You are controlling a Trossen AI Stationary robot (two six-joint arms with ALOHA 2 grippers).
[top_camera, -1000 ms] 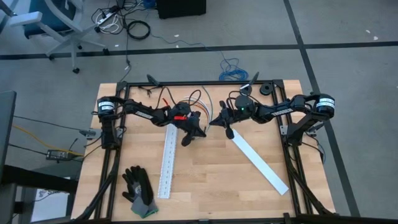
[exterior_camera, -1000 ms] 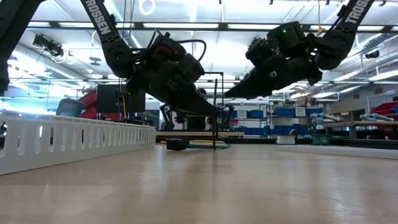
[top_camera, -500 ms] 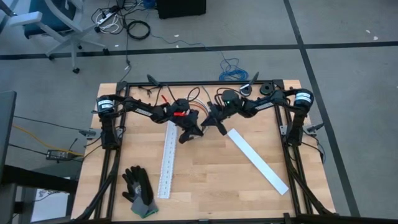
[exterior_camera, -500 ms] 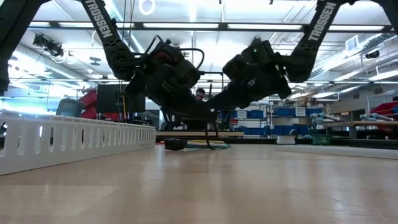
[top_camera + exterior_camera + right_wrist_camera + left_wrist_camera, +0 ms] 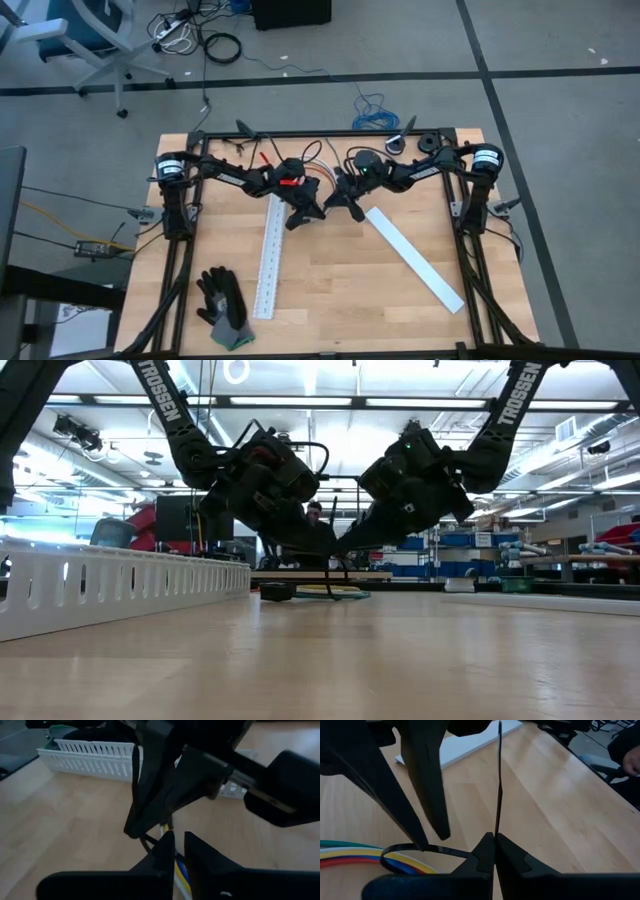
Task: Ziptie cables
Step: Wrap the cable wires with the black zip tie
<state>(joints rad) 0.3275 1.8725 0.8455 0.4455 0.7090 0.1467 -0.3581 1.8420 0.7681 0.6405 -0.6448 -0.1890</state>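
Observation:
The cables [image 5: 345, 851], green, white, yellow, red and blue, lie flat on the table near the far middle [image 5: 320, 178]. The thin black ziptie [image 5: 499, 780] has a loop [image 5: 400, 849] around the cables' ends. My left gripper [image 5: 494, 842] is shut on the ziptie's tail, close to the cables in the high view [image 5: 303, 212]. My right gripper [image 5: 179, 840] faces it closely [image 5: 345, 205], fingers a narrow gap apart, tips just above the loop. Yellow and blue wires [image 5: 178, 870] show in that gap. I cannot tell whether it touches them. My left gripper pinches the ziptie's tail [image 5: 496, 827] between its two fingers, a short way past the loop. The fingers slant down from the table's left. The free end [image 5: 500, 730] runs straight on beyond the fingertips, and the loop end rests on the table around the cables.
A white slotted strip [image 5: 270, 255] lies near the left gripper; a second white strip [image 5: 415, 255] slants toward the near right. Black gloves [image 5: 225, 300] sit near the front left. A tape roll [image 5: 428, 143] is at the far edge. A person [image 5: 316, 515] is behind the table.
My right gripper has moved toward the table's left, closing in on the left gripper and the cables; most of that travel came early, and then it only crept closer and lower. My left gripper has stayed about where it was, shut on the ziptie.

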